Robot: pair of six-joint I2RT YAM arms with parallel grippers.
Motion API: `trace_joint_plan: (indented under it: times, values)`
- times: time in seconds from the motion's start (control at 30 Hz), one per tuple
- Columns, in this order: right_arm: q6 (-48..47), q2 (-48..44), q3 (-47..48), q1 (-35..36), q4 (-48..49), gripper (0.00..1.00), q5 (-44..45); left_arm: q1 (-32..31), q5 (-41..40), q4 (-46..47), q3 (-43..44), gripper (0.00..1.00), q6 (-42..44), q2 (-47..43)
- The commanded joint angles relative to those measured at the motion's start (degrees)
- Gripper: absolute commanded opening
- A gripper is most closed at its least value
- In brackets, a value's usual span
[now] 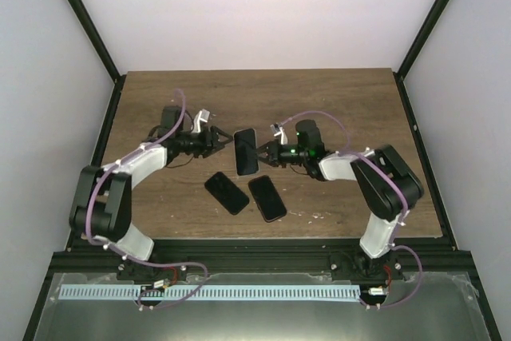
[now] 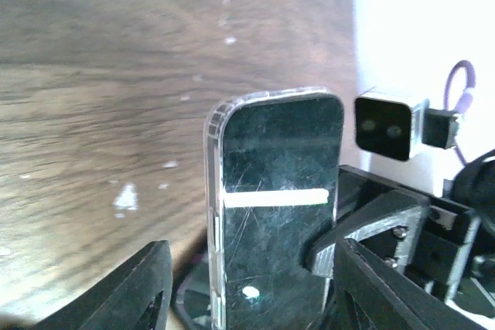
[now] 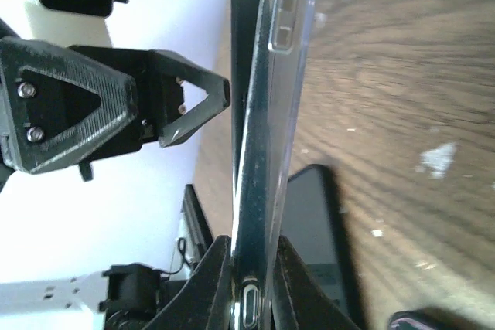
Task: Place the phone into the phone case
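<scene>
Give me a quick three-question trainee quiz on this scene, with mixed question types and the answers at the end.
1. True or false: the right gripper is clamped on the black phone with the clear plastic case.
2. Apart from that one, how many dark phones lie flat on the brown wooden table? A one, B two, C three.
3. Fill in: the left gripper is ___, with its jaws apart beside the held phone.
Key: 1 true; 2 B; 3 open.
</scene>
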Motion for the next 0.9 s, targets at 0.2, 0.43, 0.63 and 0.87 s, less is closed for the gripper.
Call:
trace_joint_plan:
  times: [0.2,0.43,0.63,0.87]
  values:
    - [1.2,-16.2,-4.9,-0.3,11.6,0.05,-10.0,-0.4,14.8,15.6,-7.4,0.62,-10.4,-13.6]
    - [2.5,-19.4,-4.9,-0.1,12.0,0.08,-11.5,-3.9,19.7,36.9,-11.6,0.48,-23.2,-14.4]
    - [2.2,-21.5,-6.4,0.0,10.8,0.12,-11.0,-4.1,20.6,42.3,-11.6,0.15,-26.2,-14.2]
    - [-0.5,-26.2,-3.3,-0.2,1.1,0.47,-8.4,-4.8,25.1,48.0,-11.8,0.04,-28.0,-14.6]
